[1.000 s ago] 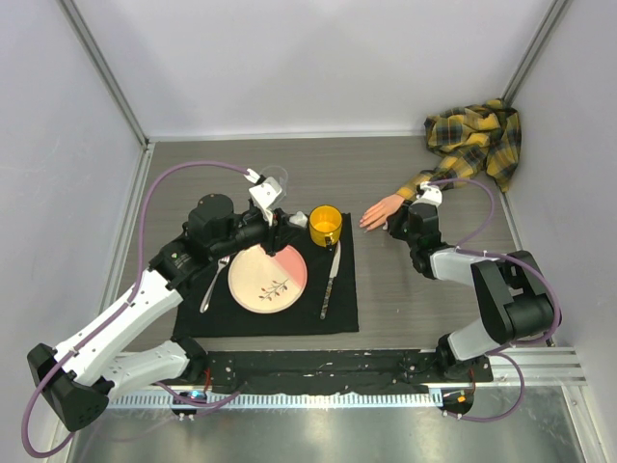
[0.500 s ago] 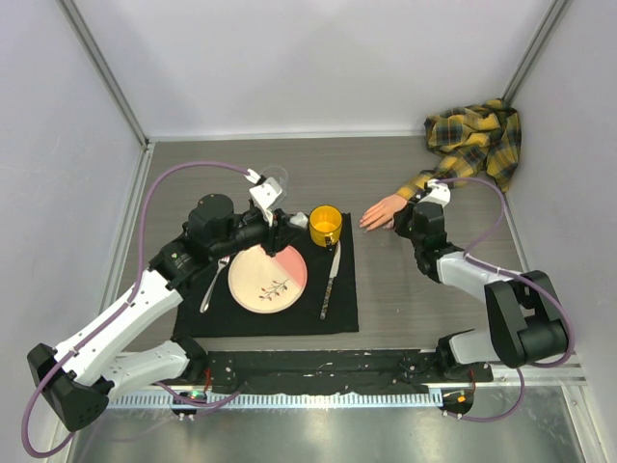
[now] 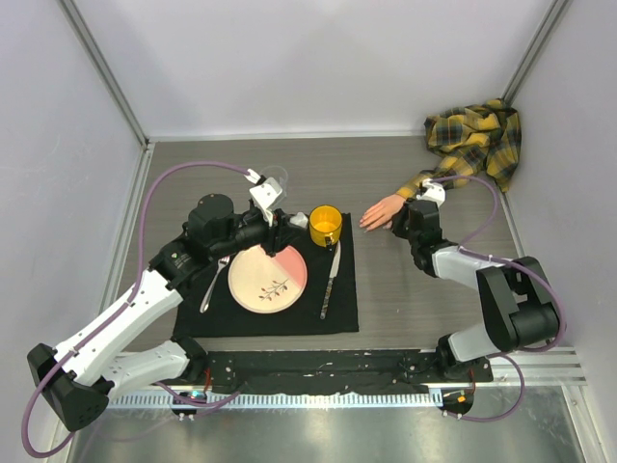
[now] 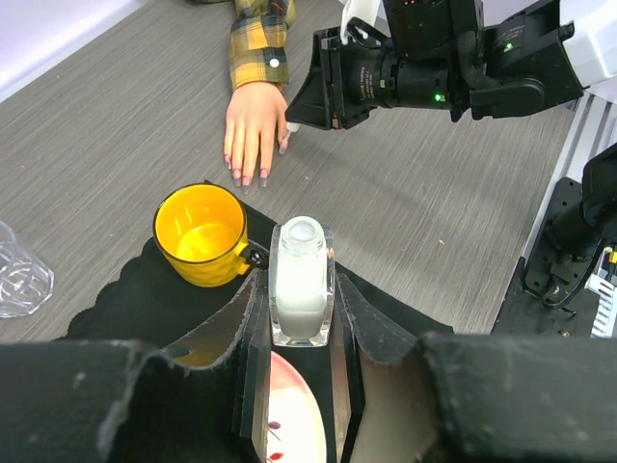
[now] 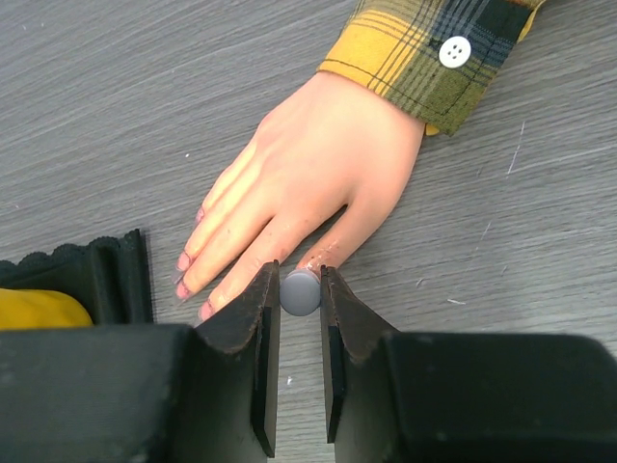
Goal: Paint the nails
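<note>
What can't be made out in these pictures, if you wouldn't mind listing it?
- Thumbnail, right wrist view: the grey cap in the right gripper covers the mannequin hand's thumb tip.
- Any brush under that cap: hidden by it.
- Nails, top view: too small to tell painted from bare.
- Plate, left wrist view: mostly behind the left gripper and its bottle.
- Glass, left wrist view: cut off by the left edge.

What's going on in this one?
Nail painting is under way. The left gripper is shut on an open polish bottle, holding it over the plate. The right gripper is shut on a small grey-capped brush, held right at the thumb of the mannequin hand, which lies flat on the table. The finger nails look pinkish. Whether the brush touches the thumb nail is hidden.
</note>
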`<state>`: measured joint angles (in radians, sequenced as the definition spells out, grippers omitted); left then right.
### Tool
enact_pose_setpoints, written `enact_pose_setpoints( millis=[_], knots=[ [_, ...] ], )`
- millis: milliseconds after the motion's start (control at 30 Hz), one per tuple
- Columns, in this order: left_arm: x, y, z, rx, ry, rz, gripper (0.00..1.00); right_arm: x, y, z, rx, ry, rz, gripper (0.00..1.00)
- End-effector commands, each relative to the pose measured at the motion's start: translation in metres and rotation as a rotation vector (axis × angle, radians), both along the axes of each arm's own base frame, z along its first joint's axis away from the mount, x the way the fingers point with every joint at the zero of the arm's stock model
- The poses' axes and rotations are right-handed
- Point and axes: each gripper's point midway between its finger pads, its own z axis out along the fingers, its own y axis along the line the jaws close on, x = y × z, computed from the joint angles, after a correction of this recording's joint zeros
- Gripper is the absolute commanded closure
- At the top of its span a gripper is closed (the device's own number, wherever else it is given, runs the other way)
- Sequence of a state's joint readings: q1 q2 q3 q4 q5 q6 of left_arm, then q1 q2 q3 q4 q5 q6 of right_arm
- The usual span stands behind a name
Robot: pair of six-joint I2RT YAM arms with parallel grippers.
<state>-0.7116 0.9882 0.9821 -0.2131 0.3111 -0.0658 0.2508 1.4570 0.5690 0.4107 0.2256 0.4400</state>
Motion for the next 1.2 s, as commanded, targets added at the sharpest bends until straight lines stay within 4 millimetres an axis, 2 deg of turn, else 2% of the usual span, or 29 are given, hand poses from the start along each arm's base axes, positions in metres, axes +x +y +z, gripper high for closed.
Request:
enact_pose_setpoints(
  millis=[0, 267, 500, 600, 733, 800, 933, 1167],
  knots=[
    [0.002, -0.004, 0.021, -0.046, -0.075, -0.019, 1.0, 0.017, 0.004, 0.019, 0.02, -0.065, 0.002, 0.99],
    [0.0, -0.004, 0.022, -0.047, -0.079, -0.022, 1.0, 0.018, 0.012, 0.009, 0.037, -0.057, 0.042, 0.99],
    [0.001, -0.004, 0.022, -0.046, -0.08, -0.021, 1.0, 0.02, 0.025, 0.02, 0.07, -0.108, 0.106, 0.99],
    [0.001, -0.004, 0.021, -0.045, -0.079, -0.019, 1.0, 0.014, 0.02, 0.02, 0.072, -0.079, 0.078, 0.99],
    [0.0, -0.005, 0.021, -0.047, -0.077, -0.025, 1.0, -0.003, 0.004, 0.026, 0.047, -0.053, 0.006, 0.99],
    [-0.001, -0.005, 0.021, -0.049, -0.074, -0.029, 1.0, -0.004, -0.004, 0.027, 0.016, -0.054, -0.015, 0.99],
    [0.0, -0.005, 0.02, -0.048, -0.07, -0.029, 1.0, -0.001, -0.005, 0.03, -0.002, -0.062, -0.014, 0.99],
    [0.0, -0.005, 0.019, -0.043, -0.072, -0.026, 1.0, 0.013, 0.003, 0.021, 0.007, -0.058, 0.01, 0.99]
  ],
)
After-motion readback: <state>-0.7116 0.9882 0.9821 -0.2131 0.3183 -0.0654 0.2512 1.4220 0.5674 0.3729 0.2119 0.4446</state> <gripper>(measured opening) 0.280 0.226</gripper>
